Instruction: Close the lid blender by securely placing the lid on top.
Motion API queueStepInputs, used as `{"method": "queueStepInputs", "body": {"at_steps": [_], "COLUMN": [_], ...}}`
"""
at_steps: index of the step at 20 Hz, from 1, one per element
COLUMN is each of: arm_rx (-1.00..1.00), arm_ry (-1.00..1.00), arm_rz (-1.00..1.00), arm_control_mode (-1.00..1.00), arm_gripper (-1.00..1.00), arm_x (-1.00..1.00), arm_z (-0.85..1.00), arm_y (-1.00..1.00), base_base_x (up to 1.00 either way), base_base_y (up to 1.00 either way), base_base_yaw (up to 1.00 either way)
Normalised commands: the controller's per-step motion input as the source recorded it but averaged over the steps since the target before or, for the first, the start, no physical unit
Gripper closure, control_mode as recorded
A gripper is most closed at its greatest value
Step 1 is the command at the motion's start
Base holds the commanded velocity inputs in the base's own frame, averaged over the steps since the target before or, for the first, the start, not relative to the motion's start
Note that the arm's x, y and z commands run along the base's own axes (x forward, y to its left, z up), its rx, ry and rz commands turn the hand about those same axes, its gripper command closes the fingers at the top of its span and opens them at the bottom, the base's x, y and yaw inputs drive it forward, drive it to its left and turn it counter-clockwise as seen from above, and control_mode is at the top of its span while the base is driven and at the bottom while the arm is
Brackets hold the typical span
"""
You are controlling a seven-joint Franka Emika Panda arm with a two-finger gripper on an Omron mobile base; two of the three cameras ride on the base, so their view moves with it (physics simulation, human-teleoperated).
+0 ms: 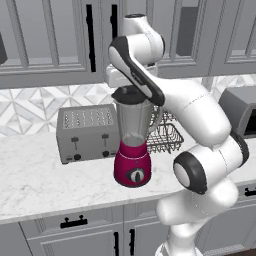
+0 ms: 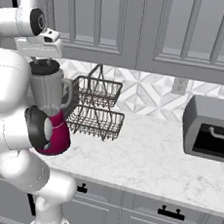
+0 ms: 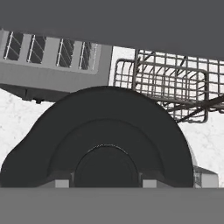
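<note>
Directly beneath my gripper [image 3: 107, 181] sits the small dark round lid [image 3: 103, 140] with its raised centre, and my fingers are closed down narrow on that centre knob, holding it. From the left base view the lid [image 1: 131, 95] rests at the mouth of the tall blender [image 1: 133, 142] with its clear grey tapered jar and rounded magenta-red base; whether it is fully seated on the rim I cannot tell. The jar stands upright, so my judgement is that any push must go straight down along its axis. Beside the blender, to its left, stands the boxy silver toaster [image 1: 87, 132]; just behind and to its right is the dark wire dish rack [image 2: 97, 107]. Neither blocks a downward press, nor a lift straight up off the white marble counter [image 1: 40, 180].
</note>
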Motion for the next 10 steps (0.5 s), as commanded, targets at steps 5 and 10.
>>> {"method": "queueStepInputs", "body": {"at_steps": [5,10], "arm_rx": [0.00,0.00], "arm_ry": [-0.08,0.01], "arm_rz": [-0.06,-0.07], "arm_control_mode": [-1.00,-1.00], "arm_gripper": [1.00,1.00], "arm_x": [-0.24,-0.27], "arm_z": [0.00,0.00], "arm_y": [-0.03,-0.01], "base_base_x": [0.00,0.00], "base_base_y": [0.00,0.00], "base_base_yaw": [0.00,0.00]}}
